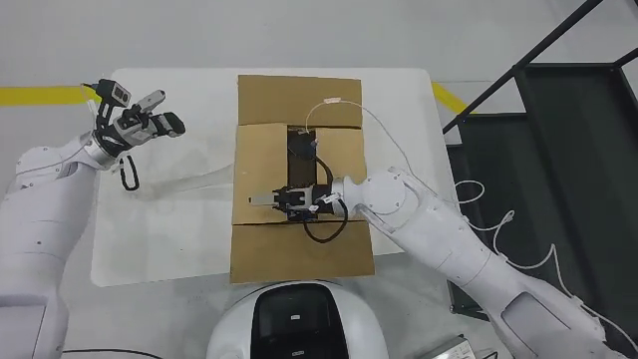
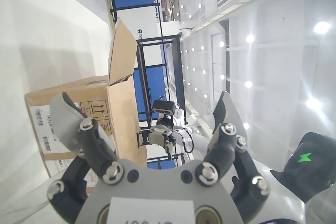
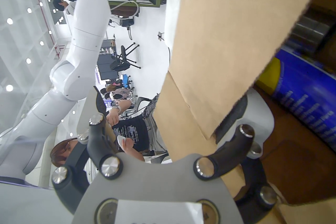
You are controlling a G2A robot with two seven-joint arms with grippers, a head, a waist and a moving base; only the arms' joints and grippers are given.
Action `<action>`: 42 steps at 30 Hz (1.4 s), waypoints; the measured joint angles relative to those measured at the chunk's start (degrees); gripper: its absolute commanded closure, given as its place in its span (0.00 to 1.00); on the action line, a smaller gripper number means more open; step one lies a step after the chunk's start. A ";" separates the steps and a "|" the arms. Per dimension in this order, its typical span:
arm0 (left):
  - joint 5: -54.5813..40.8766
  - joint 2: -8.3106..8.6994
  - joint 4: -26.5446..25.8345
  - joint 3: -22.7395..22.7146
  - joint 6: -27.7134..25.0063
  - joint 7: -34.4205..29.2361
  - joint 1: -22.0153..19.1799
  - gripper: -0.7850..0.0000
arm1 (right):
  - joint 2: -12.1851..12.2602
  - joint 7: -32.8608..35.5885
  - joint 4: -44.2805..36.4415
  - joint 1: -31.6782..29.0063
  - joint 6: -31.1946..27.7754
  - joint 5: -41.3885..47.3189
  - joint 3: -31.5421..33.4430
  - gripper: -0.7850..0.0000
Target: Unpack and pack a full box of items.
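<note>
A brown cardboard box (image 1: 299, 110) stands in the middle of the white table (image 1: 169, 229) with its flaps spread and a dark opening (image 1: 302, 165). My right gripper (image 1: 274, 199) is at the box's near left flap. In the right wrist view it (image 3: 168, 109) is open and straddles that flap (image 3: 223, 38), one finger (image 3: 246, 114) inside the box and the other outside. A blue and yellow item (image 3: 302, 93) lies inside. My left gripper (image 1: 164, 120) hangs open and holds nothing over the table's far left corner, facing the box (image 2: 86, 93).
A black metal frame (image 1: 558, 130) stands off the table's right side. A thin white cable (image 1: 339, 105) runs across the box's far flap to the right arm. The table's left part is bare. A yellow line (image 1: 40, 95) marks the floor at far left.
</note>
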 measured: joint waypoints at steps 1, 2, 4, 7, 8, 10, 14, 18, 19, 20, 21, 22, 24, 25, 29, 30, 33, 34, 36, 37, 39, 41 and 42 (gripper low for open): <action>-0.20 0.07 -0.15 -0.36 0.10 0.43 0.05 0.00 | -0.20 -0.37 -0.34 0.41 -0.54 0.31 -0.01 0.00; -0.36 0.14 -0.32 -0.70 0.17 0.90 0.10 0.00 | -0.43 -0.77 -0.63 0.85 -1.05 0.48 -0.11 0.00; -0.93 0.28 -0.78 -1.55 0.39 1.94 0.20 0.00 | -1.10 -1.74 -1.08 2.10 -2.29 0.34 -0.91 0.00; -2.15 0.52 -1.40 -2.96 0.75 2.95 0.44 0.00 | -2.69 -3.54 0.07 4.26 -4.17 1.13 -3.47 0.00; -2.39 0.63 -1.57 -3.40 0.84 3.09 0.53 0.00 | -3.31 -3.88 0.69 5.07 -4.69 1.75 -4.50 0.00; -2.60 0.93 -1.96 -4.38 1.04 3.22 0.81 0.00 | -4.93 -4.79 2.35 7.08 -5.74 2.79 -7.17 0.00; -2.83 1.55 -2.68 -6.16 1.60 2.61 1.63 0.00 | -8.19 -6.19 6.57 10.70 -6.91 3.23 -12.31 0.00; -2.37 2.26 -2.24 -8.16 2.00 3.56 2.21 0.00 | -11.45 -8.60 11.79 13.55 -8.89 3.94 -16.04 0.00; -2.80 2.40 -2.16 -8.68 2.36 3.53 2.21 0.00 | -12.00 -8.94 12.71 14.06 -9.02 3.09 -16.59 0.00; -3.27 2.56 -2.12 -9.27 2.55 3.28 2.24 0.00 | -12.49 -9.03 13.53 14.42 -9.18 2.50 -17.01 0.00; -3.79 2.80 -2.04 -10.05 2.66 2.72 2.34 0.00 | -13.03 -8.79 14.54 14.78 -9.39 2.26 -17.39 0.00; -4.12 2.98 -1.96 -10.62 2.74 2.29 2.43 0.00 | -13.36 -8.40 15.23 15.01 -9.50 2.17 -17.59 0.00; -4.70 3.30 -1.57 -11.70 3.33 1.78 2.58 0.00 | -13.90 -7.59 16.46 15.31 -9.82 1.87 -17.74 0.00; -4.69 3.39 -1.35 -11.96 3.59 1.79 2.59 0.00 | -14.05 -7.38 16.81 15.34 -9.96 1.64 -17.72 0.00; -4.17 3.43 -0.82 -12.15 3.98 2.43 2.60 0.00 | -14.27 -6.90 16.81 15.28 -9.90 -0.21 -17.20 0.00; -4.17 3.43 -0.82 -12.15 3.97 2.45 2.60 0.00 | -14.27 -6.86 16.70 15.30 -9.84 -0.49 -17.16 0.00; -4.19 3.42 -0.84 -12.14 3.95 2.44 2.61 0.00 | -14.26 -6.86 16.69 15.31 -9.83 -0.44 -17.17 0.00; -4.19 3.42 -0.84 -12.14 3.95 2.43 2.61 0.00 | -14.26 -6.87 16.70 15.30 -9.83 -0.43 -17.17 0.00; -4.20 3.42 -0.84 -12.14 3.95 2.43 2.61 0.00 | -14.26 -6.87 16.70 15.30 -9.84 -0.43 -17.17 0.00; -4.20 3.42 -0.84 -12.14 3.95 2.43 2.61 0.00 | -14.26 -6.87 16.70 15.30 -9.84 -0.42 -17.17 0.00; -4.20 3.42 -0.84 -12.14 3.95 2.43 2.61 0.00 | -14.26 -6.87 16.70 15.30 -9.84 -0.42 -17.17 0.00; -4.16 3.41 -0.93 -12.09 4.01 2.46 2.67 0.00 | -14.26 -6.87 16.70 15.30 -9.84 -0.42 -17.17 0.00; -3.97 3.37 -1.79 -11.90 4.61 2.75 3.14 0.00 | -14.26 -6.87 16.70 15.30 -9.84 -0.42 -17.17 0.00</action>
